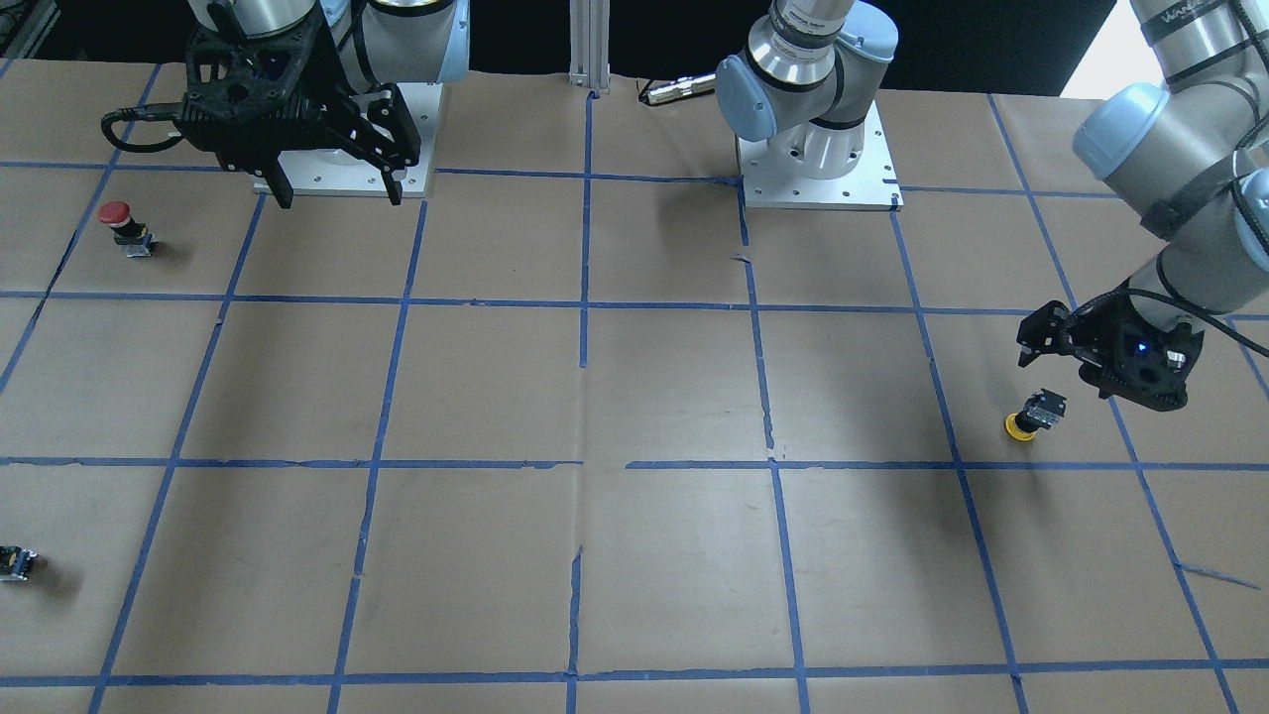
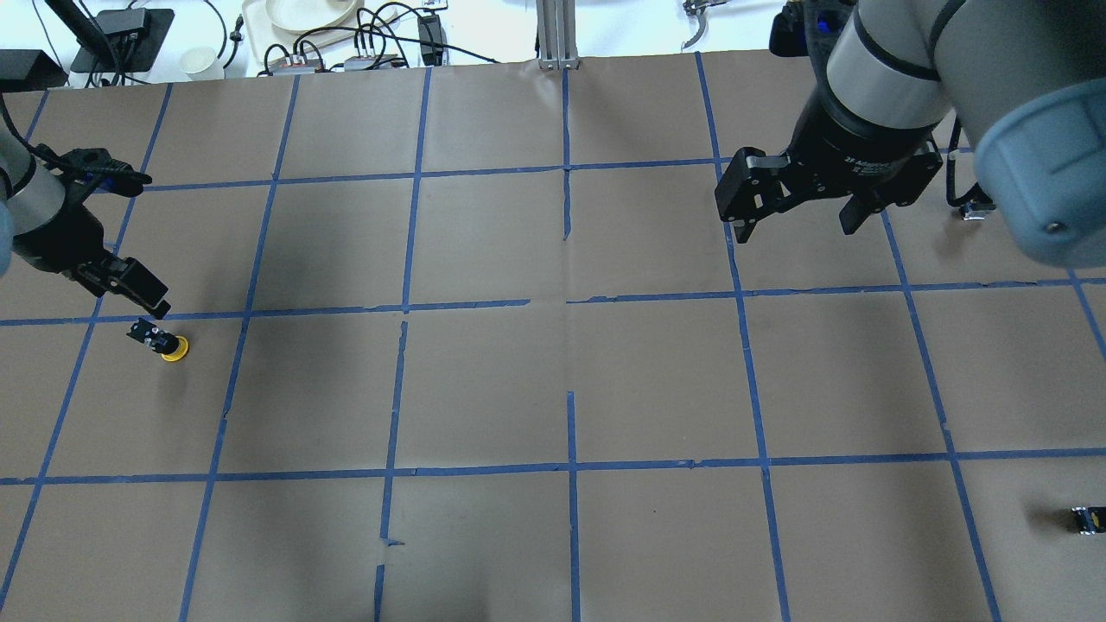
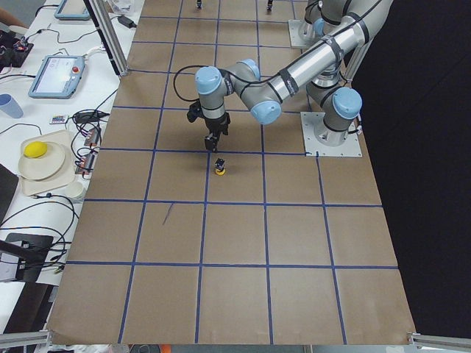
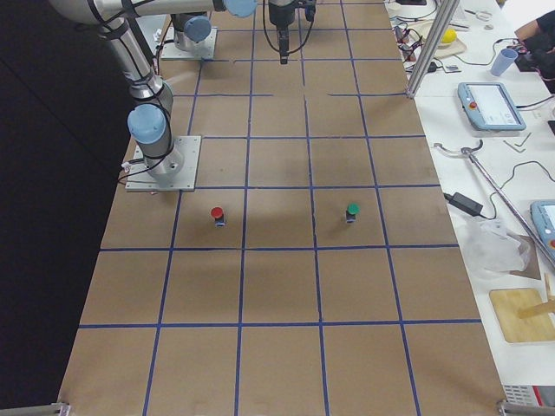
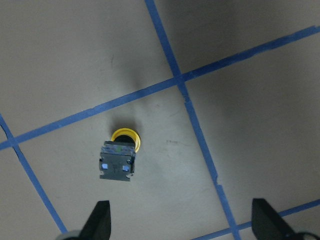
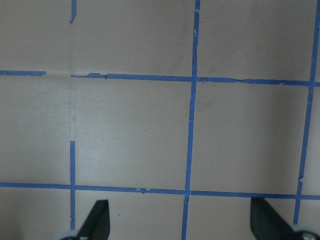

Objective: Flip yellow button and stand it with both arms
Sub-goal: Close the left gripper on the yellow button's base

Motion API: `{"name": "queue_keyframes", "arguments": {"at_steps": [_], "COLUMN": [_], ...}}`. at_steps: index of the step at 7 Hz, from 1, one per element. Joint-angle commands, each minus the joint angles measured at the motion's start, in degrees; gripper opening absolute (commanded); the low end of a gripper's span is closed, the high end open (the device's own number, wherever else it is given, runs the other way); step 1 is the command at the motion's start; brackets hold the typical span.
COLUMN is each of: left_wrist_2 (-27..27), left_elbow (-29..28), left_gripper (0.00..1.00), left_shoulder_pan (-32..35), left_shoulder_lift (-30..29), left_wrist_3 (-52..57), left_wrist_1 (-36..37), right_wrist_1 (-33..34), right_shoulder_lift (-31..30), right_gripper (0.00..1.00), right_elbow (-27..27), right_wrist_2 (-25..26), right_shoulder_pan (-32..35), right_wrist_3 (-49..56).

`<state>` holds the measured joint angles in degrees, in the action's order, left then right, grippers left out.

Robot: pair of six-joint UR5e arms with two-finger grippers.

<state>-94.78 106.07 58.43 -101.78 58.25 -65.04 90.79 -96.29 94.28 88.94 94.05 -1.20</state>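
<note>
The yellow button [image 1: 1031, 416] rests upside down on the brown paper, yellow cap down and grey-black block up, leaning a little. It also shows in the overhead view [image 2: 164, 343], the left side view [image 3: 219, 168] and the left wrist view [image 5: 120, 155]. My left gripper [image 1: 1041, 342] hovers just above and beside it, open and empty, and also shows from overhead [image 2: 143, 294]; its fingertips [image 5: 100, 220] frame the bottom of the wrist view. My right gripper [image 2: 799, 229] hangs high over the table's other half, open and empty, and also shows in the front view [image 1: 339, 196].
A red-capped button [image 1: 124, 228] stands near the right arm's base. A green-capped button stands on the table on the robot's right. The arm base plates [image 1: 818, 188] and an aluminium post [image 2: 557, 34] stand at opposite table edges.
</note>
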Motion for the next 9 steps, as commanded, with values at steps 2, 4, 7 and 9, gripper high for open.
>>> {"name": "queue_keyframes", "arguments": {"at_steps": [2,4,7,9], "left_wrist_2": [2.50,2.06,1.80,1.88], "left_elbow": [0.89,0.80,0.72,0.81], "left_gripper": [0.95,0.93,0.51,0.31], "left_shoulder_pan": [-2.09,-2.26,-2.18,-2.18], "left_shoulder_lift": [-3.85,-7.98,-7.99,-7.73], "left_wrist_3": [4.23,9.30,9.34,9.07], "left_wrist_1": [3.51,7.29,7.03,6.60], "right_wrist_1": [-0.17,-0.35,0.09,-0.17], "right_shoulder_lift": [-0.04,0.05,0.14,0.05], "right_gripper": [1.00,1.00,1.00,1.00], "right_elbow": [0.03,0.03,0.03,0.03], "right_wrist_2": [0.00,0.18,0.18,0.18], "right_shoulder_pan": [0.00,-0.27,-0.27,-0.44], "right_wrist_3": [-0.29,-0.56,-0.56,-0.64]}}
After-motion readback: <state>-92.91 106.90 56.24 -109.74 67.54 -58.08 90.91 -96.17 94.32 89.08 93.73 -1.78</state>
